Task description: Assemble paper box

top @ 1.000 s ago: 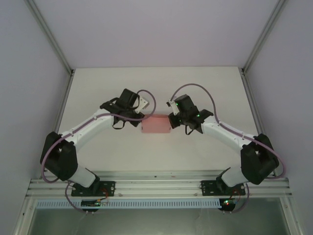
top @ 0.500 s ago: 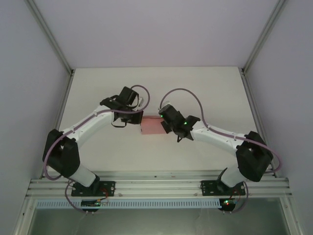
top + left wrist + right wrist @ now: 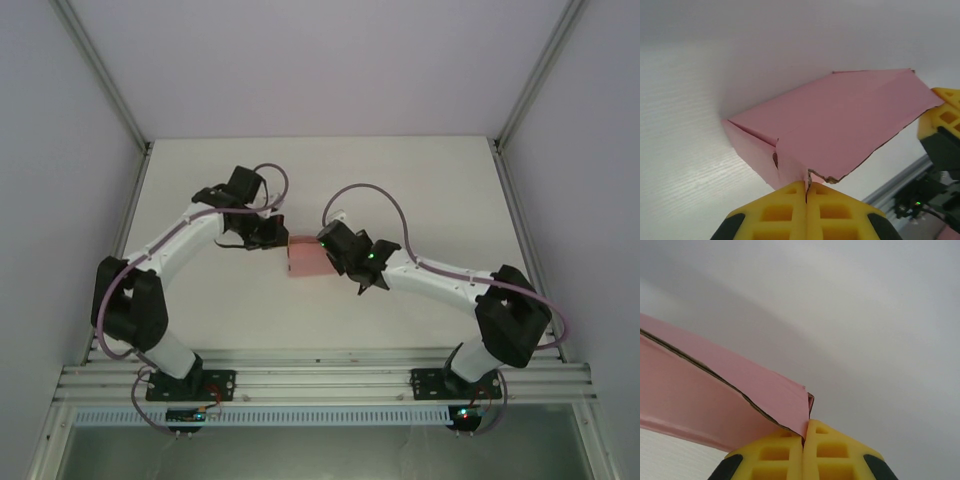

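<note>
One paper box (image 3: 303, 260), pink, centre of the table (image 3: 430, 190) — we note the left gripper (image 3: 806, 186) pinching its 9 o'clock edge, the right gripper (image 3: 803, 434) pinching its 3 o'clock edge.

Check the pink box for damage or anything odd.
The pink box has a ragged, torn-looking lower edge right beside the left gripper, which pinches it there. Otherwise nothing stands out.

My arms (image 3: 180, 238) are white tubes with bulky black joints (image 3: 128, 312), each trailed by a looping mauve cable (image 3: 372, 187). My left end effector (image 3: 806, 187) and right end effector (image 3: 803, 434) have yellow fingers (image 3: 777, 214) moulded with square pockets, black-edged outside. A green light (image 3: 370, 256) glows on my right wrist. Black plates (image 3: 188, 384) bolt my bases down.
</note>
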`<state>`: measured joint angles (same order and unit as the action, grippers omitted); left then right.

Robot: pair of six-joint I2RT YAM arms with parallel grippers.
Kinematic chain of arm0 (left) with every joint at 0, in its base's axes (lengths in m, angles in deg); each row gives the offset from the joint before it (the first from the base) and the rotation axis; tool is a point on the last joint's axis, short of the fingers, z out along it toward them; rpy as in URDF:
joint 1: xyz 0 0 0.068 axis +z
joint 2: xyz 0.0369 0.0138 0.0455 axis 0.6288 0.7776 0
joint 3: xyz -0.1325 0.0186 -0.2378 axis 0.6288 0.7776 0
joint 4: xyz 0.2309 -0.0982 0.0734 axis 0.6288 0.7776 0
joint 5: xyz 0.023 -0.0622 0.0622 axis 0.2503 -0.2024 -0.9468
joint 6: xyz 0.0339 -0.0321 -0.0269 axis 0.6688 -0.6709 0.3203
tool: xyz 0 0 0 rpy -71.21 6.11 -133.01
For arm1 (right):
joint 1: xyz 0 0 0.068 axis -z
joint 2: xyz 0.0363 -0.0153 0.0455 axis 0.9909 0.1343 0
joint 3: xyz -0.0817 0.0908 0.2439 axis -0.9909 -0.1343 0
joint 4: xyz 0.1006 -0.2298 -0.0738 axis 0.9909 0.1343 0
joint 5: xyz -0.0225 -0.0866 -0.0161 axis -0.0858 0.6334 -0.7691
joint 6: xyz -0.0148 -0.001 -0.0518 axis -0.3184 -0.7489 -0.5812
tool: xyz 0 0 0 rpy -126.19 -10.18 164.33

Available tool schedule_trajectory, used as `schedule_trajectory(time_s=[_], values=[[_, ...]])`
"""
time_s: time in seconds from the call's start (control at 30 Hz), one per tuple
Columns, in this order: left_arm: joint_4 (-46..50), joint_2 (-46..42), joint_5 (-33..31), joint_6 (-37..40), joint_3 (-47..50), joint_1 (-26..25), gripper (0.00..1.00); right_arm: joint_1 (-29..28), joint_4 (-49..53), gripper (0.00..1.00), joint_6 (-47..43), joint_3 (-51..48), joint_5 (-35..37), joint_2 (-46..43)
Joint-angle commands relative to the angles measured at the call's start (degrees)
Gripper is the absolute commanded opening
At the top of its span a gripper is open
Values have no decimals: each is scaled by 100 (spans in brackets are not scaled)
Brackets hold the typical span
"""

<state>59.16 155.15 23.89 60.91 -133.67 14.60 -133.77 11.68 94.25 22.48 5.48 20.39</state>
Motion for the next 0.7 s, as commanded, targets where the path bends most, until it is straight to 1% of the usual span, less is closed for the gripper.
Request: schedule_trajectory(time_s=[0.0, 0.03, 0.2, 0.27, 0.4, 0.47, 0.53, 0.67], values=[[-65, 81, 1026, -433, -114, 161, 0, -112, 491, 0, 52, -143, -463, 172], [-99, 131, 1193, -466, -106, 208, 0, -116, 495, 0, 67, -135, -444, 178], [-13, 295, 1182, -659, -243, 349, 0, -138, 546, 0, 35, -132, -397, 216], [34, 295, 1166, -568, -307, 379, 0, -145, 550, 0, 38, -144, -363, 202], [327, 278, 621, -60, -299, 306, 0, -143, 513, 0, -1, -179, -362, 189], [467, 321, -17, 83, -190, 195, 0, -151, 445, 0, -3, -206, -276, 169], [592, 416, -574, 274, -84, -5, 0, -151, 374, 0, -20, -259, -339, 149], [584, 605, -1240, 346, 39, -418, 0, -151, 304, 0, -44, -297, -326, 155]])
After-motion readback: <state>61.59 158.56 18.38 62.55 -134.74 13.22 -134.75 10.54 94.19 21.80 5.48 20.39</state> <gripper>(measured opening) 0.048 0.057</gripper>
